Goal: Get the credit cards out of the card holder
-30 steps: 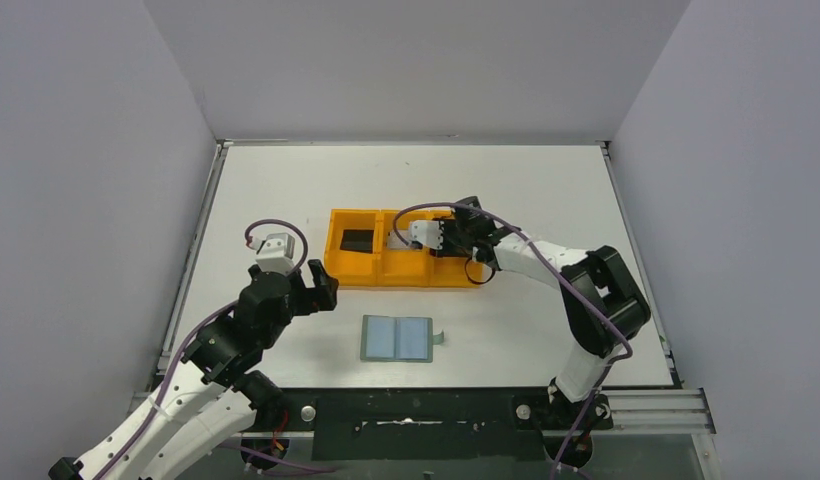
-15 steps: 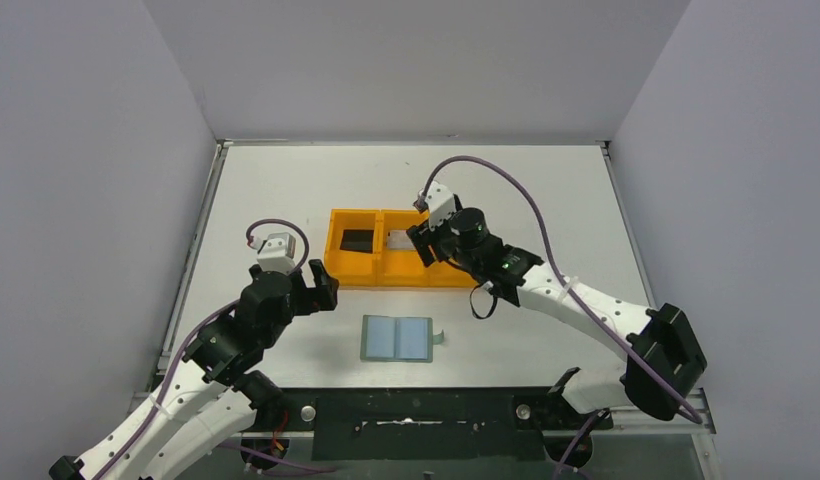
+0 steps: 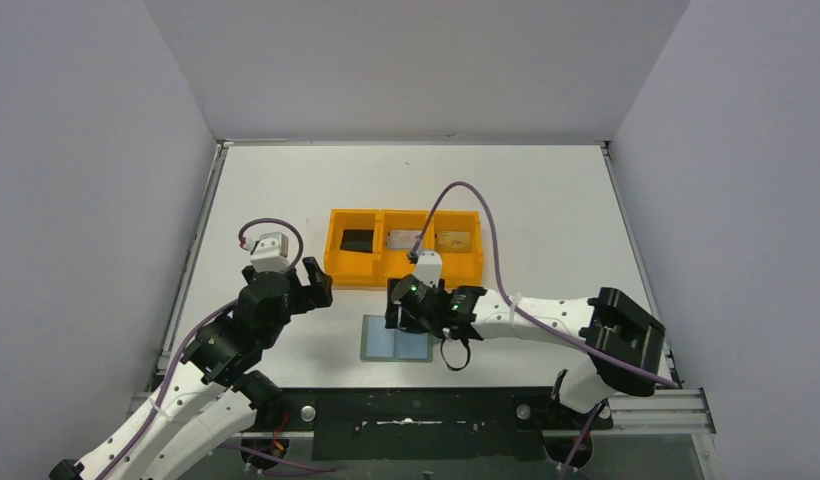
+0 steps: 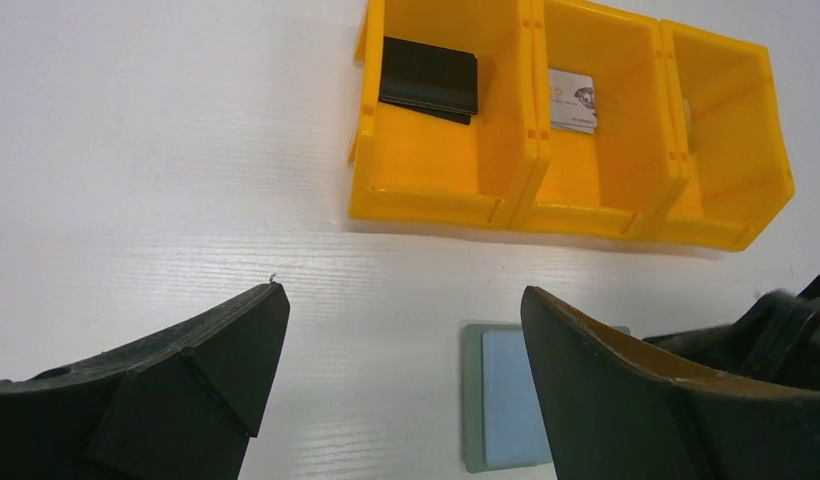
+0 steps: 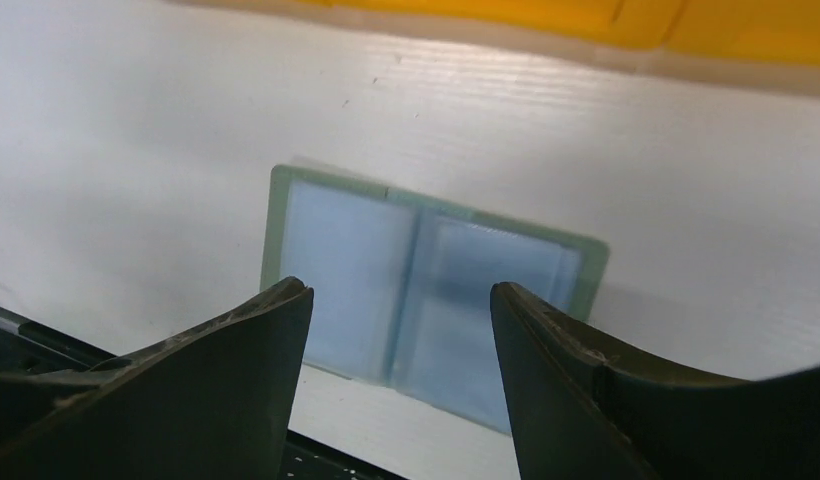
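We see the right pincer [image 5: 401, 290], released and empty, poised over the open card holder [image 5: 336, 250] on the worktop [image 5: 136, 120], apparently because its credit cards [image 4: 429, 78] lie sorted in the orange tray [image 4: 441, 200], while the left pincer [image 4: 404, 293] hangs open nearby.

No word, number or brand can be read in any view. The silvery grey card [image 4: 572, 100], lying in the middle compartment of the orange tray [image 4: 441, 205], carries a small gold-coloured mark near its left edge and a pale printed figure toward its right. Both are too small and blurred to make out as letters. From above, the tan-brown card [image 3: 454, 239] in the right compartment shows only a faint lighter patch, likewise unreadable. The black card [image 4: 429, 76] in the left compartment and the pale blue inside of the open card holder [image 5: 431, 290] show plain surfaces.
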You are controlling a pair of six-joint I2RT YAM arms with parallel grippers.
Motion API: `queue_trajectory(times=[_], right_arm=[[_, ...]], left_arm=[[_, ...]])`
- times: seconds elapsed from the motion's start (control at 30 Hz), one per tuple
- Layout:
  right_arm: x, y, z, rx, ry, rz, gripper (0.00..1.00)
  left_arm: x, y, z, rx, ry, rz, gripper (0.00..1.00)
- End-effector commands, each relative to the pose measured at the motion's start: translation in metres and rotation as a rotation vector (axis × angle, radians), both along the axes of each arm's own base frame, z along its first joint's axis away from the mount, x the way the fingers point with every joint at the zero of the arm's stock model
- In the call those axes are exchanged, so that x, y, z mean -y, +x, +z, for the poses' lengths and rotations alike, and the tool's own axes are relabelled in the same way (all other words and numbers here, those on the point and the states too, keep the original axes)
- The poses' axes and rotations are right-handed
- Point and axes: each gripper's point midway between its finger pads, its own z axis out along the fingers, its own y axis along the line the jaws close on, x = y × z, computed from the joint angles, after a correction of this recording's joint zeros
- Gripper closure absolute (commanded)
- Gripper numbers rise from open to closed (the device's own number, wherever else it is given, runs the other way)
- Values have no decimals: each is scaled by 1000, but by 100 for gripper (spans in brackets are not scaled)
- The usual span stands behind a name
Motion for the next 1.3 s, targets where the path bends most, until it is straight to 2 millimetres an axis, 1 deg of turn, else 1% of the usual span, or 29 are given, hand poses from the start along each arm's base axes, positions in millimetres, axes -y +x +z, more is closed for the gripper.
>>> queue_trajectory(times=[0.0,0.07,0.17,0.23,0.37,0.47,0.53,0.67,0.77,0.83,1.0,1.07,1.17,1.27], right_arm=[[-23,-6,11,44,-33,-124,31],[-35,-11,10,58,-70,-104,28],[-48,-17,3,60,-115,-86,28],[-50,-18,-4,49,-152,-95,27],[-56,-23,-12,37,-168,-83,27],[-61,-27,-25,7,-178,-59,26],[-67,-31,-34,-15,-176,-25,23],[-69,-37,-54,-71,-194,5,23],[-58,-38,-64,-90,-262,-19,23],[-50,-38,-70,-96,-309,-41,25],[-41,-39,-76,-92,-371,-70,41],[-40,-38,-74,-87,-372,-77,46],[-40,-35,-69,-74,-359,-82,48],[-46,-35,-66,-81,-297,-63,52]], left_arm=[[-9,4,10,32,-17,60,12],[-10,4,10,31,-17,68,12],[-13,4,12,36,-20,82,12],[-15,3,13,40,-23,89,12],[-17,3,15,53,-34,98,12],[-17,3,15,55,-37,96,12],[-16,3,15,54,-36,95,12],[-15,3,14,50,-34,91,12],[-16,3,14,51,-33,91,12],[-16,3,14,50,-33,91,12],[-15,3,13,49,-31,89,12],[-15,3,13,48,-32,89,12],[-15,3,13,46,-29,86,12],[-14,3,12,43,-28,85,12]])
